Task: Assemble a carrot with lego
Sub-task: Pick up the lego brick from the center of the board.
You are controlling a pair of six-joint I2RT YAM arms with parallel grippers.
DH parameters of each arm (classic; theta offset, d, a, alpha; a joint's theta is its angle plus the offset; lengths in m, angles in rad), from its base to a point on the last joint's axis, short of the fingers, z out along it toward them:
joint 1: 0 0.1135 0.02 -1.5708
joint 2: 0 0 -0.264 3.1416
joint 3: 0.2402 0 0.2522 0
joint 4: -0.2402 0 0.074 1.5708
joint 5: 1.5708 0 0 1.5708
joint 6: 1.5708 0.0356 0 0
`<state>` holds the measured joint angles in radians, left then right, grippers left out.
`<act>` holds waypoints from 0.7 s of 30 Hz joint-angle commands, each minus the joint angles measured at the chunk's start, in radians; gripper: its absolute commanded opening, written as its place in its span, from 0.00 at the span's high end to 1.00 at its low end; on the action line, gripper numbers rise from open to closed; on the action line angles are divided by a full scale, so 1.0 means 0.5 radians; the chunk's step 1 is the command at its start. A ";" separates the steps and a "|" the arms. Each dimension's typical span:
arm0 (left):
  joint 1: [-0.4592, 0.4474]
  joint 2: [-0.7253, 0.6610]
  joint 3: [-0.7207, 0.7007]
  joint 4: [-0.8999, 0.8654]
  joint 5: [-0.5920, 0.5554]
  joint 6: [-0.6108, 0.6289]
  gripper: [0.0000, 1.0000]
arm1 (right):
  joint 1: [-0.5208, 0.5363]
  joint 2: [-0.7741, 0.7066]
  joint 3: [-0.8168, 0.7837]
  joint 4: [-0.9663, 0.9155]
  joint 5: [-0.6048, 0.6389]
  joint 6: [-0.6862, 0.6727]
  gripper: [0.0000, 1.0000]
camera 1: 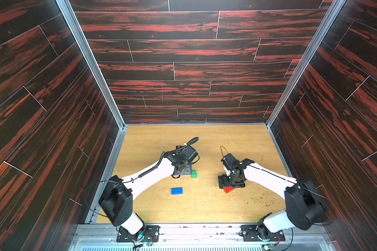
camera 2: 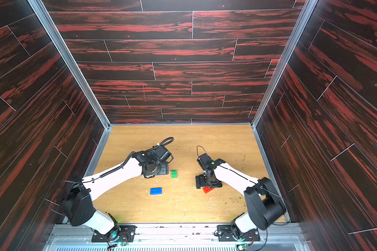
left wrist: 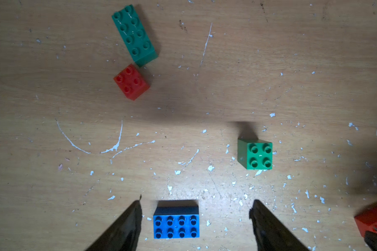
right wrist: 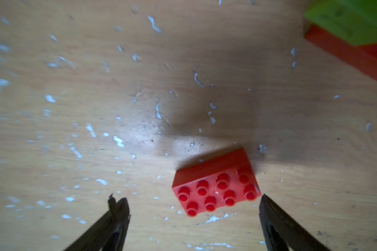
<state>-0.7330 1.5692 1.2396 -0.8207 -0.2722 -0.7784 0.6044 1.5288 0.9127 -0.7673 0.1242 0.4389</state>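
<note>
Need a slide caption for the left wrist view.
Open left gripper aimed at blue brick; green brick, red brick and teal brick loose on table.

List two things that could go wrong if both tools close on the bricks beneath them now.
1. The long red brick lies skewed and close to one finger of the open right tool; closing may spin it away.
2. The blue brick sits off-centre between the fingers of the open left tool, so it might slide before being gripped.
</note>
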 commanded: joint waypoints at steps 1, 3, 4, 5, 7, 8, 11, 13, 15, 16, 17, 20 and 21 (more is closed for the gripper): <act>0.018 -0.138 -0.074 -0.012 -0.036 -0.037 0.19 | 0.025 0.093 0.018 -0.068 0.168 -0.077 0.04; 0.024 -0.182 -0.123 -0.002 -0.042 -0.044 0.19 | 0.025 0.111 0.005 -0.046 0.205 -0.053 0.03; 0.024 -0.203 -0.143 0.002 -0.047 -0.053 0.18 | 0.025 0.119 -0.007 -0.027 0.199 -0.052 0.03; 0.028 -0.218 -0.159 0.001 -0.050 -0.057 0.18 | 0.025 0.128 -0.016 -0.007 0.189 -0.052 0.03; 0.030 -0.246 -0.185 -0.001 -0.059 -0.063 0.18 | 0.024 0.152 -0.033 0.035 0.123 -0.061 0.03; 0.030 -0.255 -0.191 0.000 -0.063 -0.063 0.18 | 0.024 0.155 -0.042 0.052 0.073 -0.065 0.02; 0.033 -0.283 -0.203 -0.003 -0.075 -0.066 0.18 | 0.025 0.144 -0.052 0.089 -0.074 -0.051 0.02; 0.040 -0.300 -0.212 -0.002 -0.080 -0.066 0.18 | 0.027 0.135 -0.061 0.101 -0.149 -0.031 0.02; 0.042 -0.310 -0.219 0.000 -0.084 -0.066 0.18 | 0.030 0.131 -0.066 0.102 -0.181 -0.009 0.03; 0.045 -0.313 -0.223 0.000 -0.085 -0.066 0.18 | 0.031 0.123 -0.066 0.099 -0.190 -0.001 0.03; 0.046 -0.316 -0.222 -0.002 -0.084 -0.065 0.17 | 0.032 0.114 -0.064 0.099 -0.197 0.008 0.03; 0.049 -0.322 -0.226 -0.001 -0.088 -0.060 0.17 | 0.046 0.102 -0.053 0.088 -0.197 0.030 0.06; 0.050 -0.325 -0.232 0.000 -0.087 -0.060 0.17 | 0.058 0.110 -0.045 0.079 -0.175 0.033 0.07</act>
<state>-0.7147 1.4418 1.1419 -0.8143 -0.2886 -0.7940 0.6205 1.5806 0.8917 -0.7170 0.0547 0.4370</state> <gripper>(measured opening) 0.826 0.940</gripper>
